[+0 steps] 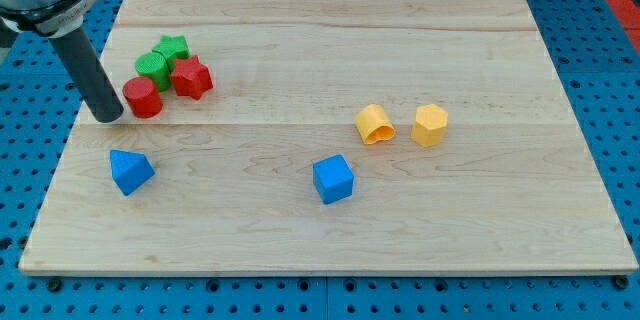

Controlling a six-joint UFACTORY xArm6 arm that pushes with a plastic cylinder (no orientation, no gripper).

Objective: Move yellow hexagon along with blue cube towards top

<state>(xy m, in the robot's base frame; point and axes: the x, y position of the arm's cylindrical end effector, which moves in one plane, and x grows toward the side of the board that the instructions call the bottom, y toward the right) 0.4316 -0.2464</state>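
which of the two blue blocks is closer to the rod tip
The blue triangular block at the view's left, just below my tip. The blue cube sits much farther away, near the board's middle, below the yellow blocks.

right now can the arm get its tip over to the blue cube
Probably yes. My tip sits at the view's left beside the red cylinder; the board toward the blue cube looks open, with only the blue triangular block below that path.
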